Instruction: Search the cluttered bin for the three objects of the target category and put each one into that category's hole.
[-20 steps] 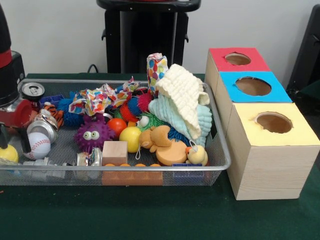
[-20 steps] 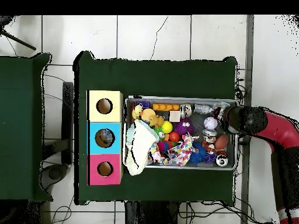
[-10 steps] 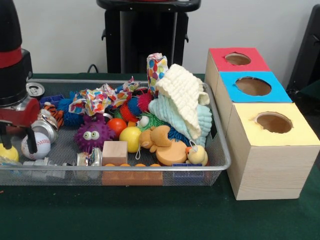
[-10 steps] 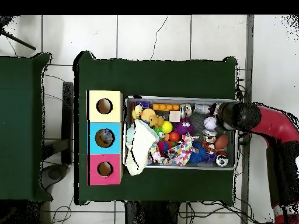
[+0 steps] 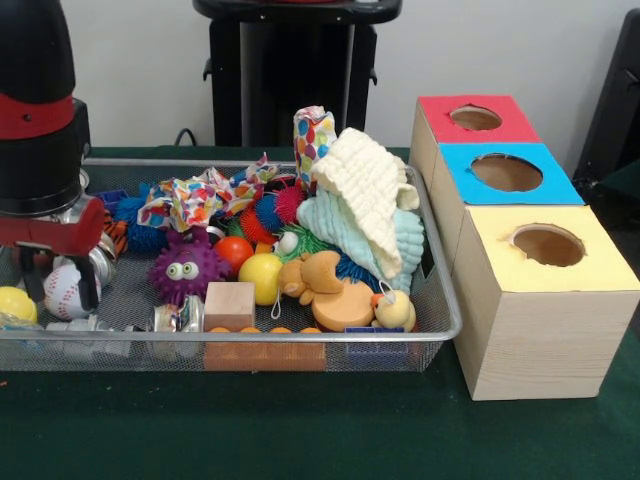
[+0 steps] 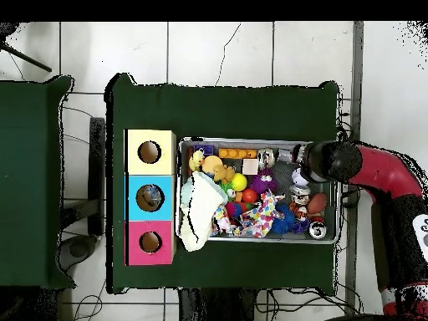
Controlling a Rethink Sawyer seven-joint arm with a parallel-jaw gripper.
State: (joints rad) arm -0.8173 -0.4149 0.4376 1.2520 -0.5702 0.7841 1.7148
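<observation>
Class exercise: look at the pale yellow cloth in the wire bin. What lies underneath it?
The pale yellow cloth drapes over a light green cloth, with a spiky blue toy poking out below. Anything deeper beneath the folds is covered.

Surroundings: green-covered desk (image 5: 300, 430) on a tiled floor (image 6: 217, 50).
A second green surface (image 6: 29, 180), possibly another desk, stands beside it.

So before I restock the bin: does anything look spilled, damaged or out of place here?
Nothing has spilled: everything sits inside the mesh bin. The cans near its front edge look crushed. The yellow cloth drapes high over the toys beside the boxes, so things may be hidden under it.
</observation>
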